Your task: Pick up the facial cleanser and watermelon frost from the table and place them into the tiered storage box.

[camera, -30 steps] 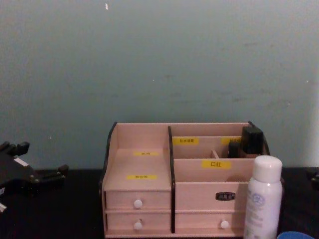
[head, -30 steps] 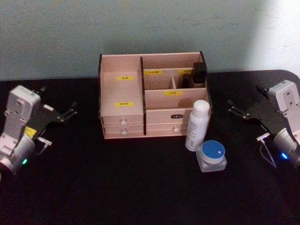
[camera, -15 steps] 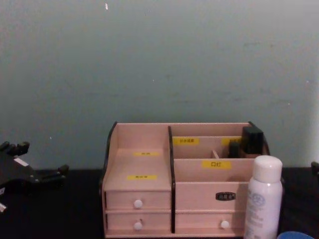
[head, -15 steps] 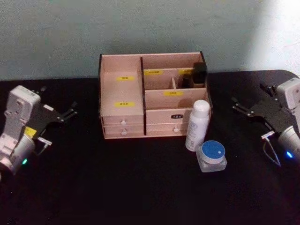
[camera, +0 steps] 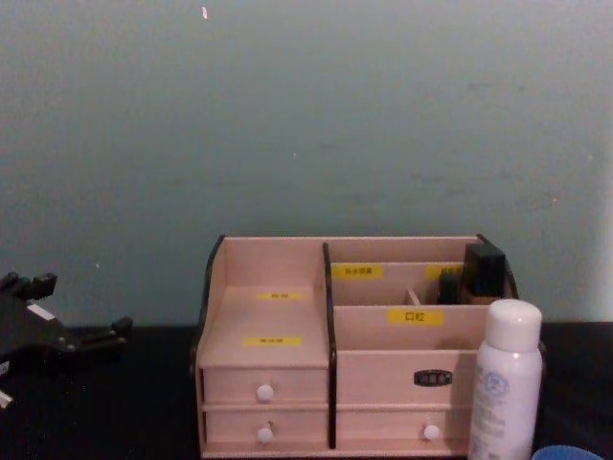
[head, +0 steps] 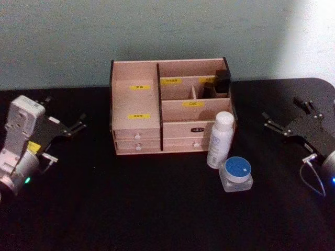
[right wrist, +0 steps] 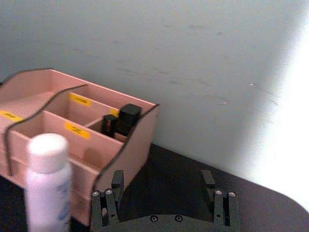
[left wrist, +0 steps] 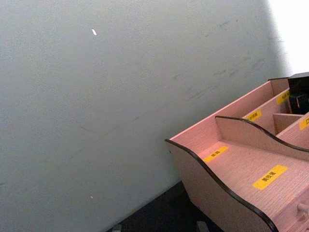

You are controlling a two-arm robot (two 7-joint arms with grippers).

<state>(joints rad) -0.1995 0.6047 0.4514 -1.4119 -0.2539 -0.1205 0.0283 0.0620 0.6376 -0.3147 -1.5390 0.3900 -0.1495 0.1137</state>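
Wooden tiered storage box holds black bottles back-right; left gripper, right gripper fingers released.

White bottle stands in front of the tiered storage box, right side

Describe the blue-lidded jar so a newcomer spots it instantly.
Start at the wooden tiered storage box on the black table. A tall white bottle stands before its right end; the jar sits just nearer the robot. It is squat and clear-walled with a round blue lid.
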